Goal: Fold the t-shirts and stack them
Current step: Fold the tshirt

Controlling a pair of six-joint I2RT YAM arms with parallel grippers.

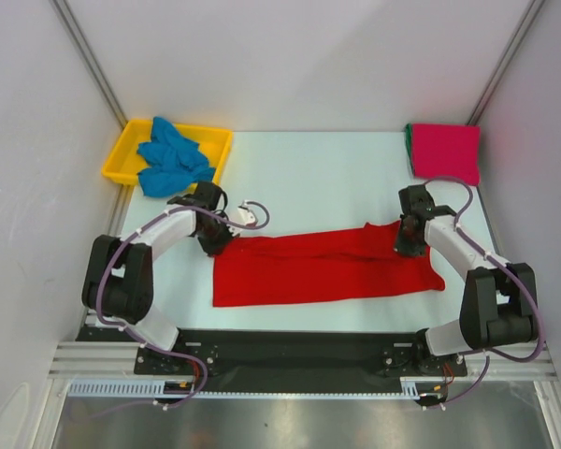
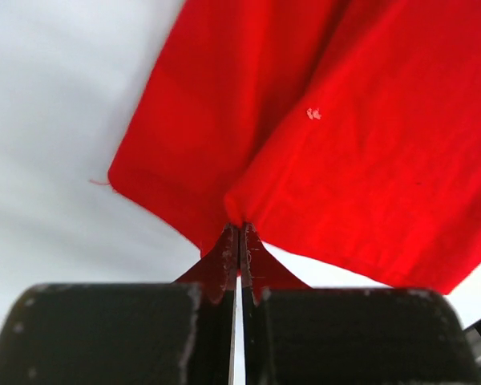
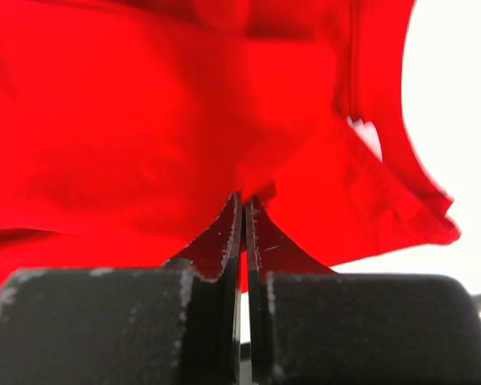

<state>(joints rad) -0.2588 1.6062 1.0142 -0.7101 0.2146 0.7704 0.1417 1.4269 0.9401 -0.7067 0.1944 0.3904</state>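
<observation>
1. A bright red soft-cloth t-shirt (image 1: 327,269) lies pulled out into a long band across the near middle of the white table (image 1: 318,178). It reaches from one arm to the other.
2. The left gripper (image 1: 217,245) is at the band's far left corner and is clenched on it. In its wrist view the two black fingertips (image 2: 224,257) are pressed together with a pinch of red cloth between them. The cloth fans away from that pinch in two layers.
3. The right gripper (image 1: 407,245) sits at the far edge of the band near its right end, and it too is grasping the red shirt. From its own camera the jaws meet on a small tuck of cloth, and a stitched hem curls off to the right of it.
4. A crumpled blue cloth t-shirt (image 1: 173,157) is heaped in the yellow plastic tray (image 1: 122,161) at the far left corner, well apart from the red one.
5. At the far right corner sits a magenta-pink cloth t-shirt (image 1: 446,150), folded to a neat square. A thin green edge of another cloth (image 1: 409,150) shows along its left side.
</observation>
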